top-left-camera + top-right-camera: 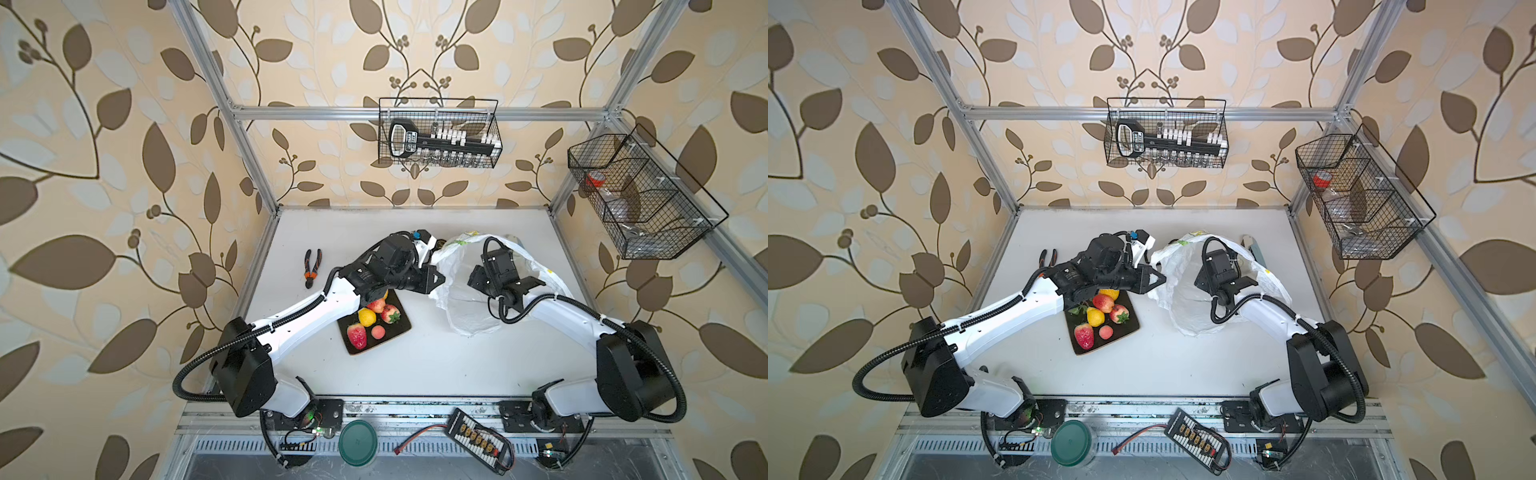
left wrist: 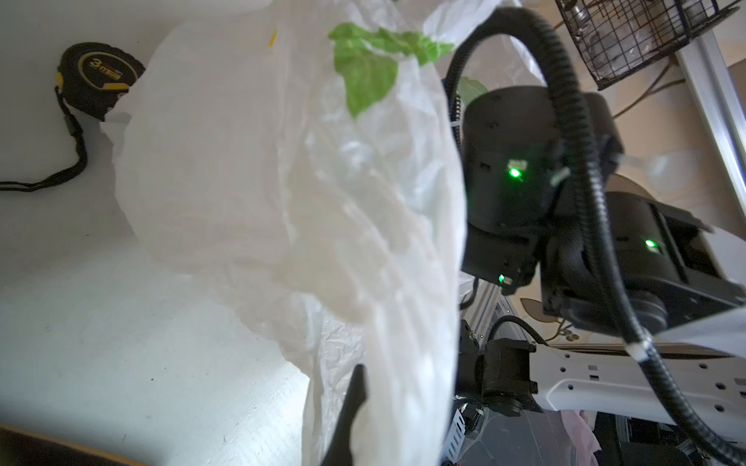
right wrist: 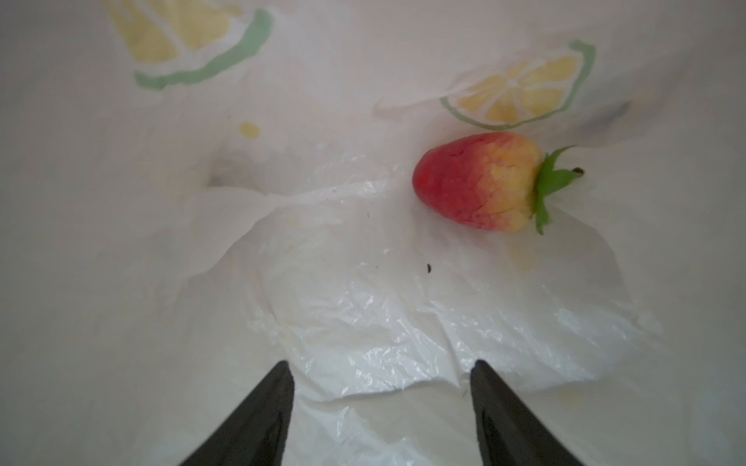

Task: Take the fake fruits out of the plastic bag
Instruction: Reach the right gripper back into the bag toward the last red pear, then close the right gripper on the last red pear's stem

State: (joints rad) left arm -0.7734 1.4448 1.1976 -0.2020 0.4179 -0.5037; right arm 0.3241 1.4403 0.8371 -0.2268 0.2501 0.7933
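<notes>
Overhead scene of a two-armed robot emptying a plastic bag [image 1: 461,309] on a white counter [image 1: 415,374]. Six fake fruits [image 1: 367,317] already sat together on a dark board [image 1: 405,328] near the counter's middle. The bag lay at about 2 o'clock from that board.

The step in hand appeared to be fetching the last fruit. Inside the bag, one red-and-yellow strawberry [image 3: 478,181] with a green leafy cap lay on the crinkled plastic floor, free and untouched.

The left arm stretched from its base at 7 o'clock over the board. The left end effector [image 2: 358,379] was pressed together at the bag's 10 o'clock edge, apparently pinching the thin rim to hold the mouth up and open.

The right arm came in from 4 o'clock with its wrist bent down into the bag's mouth. The right end effector [image 3: 379,363] was spread and empty, its two dark fingers short of the strawberry.

The next move likely called for advancing and shifting sideways until the fingers bracketed the strawberry's body, then closing without catching loose plastic, while the left side kept the rim lifted.
</notes>
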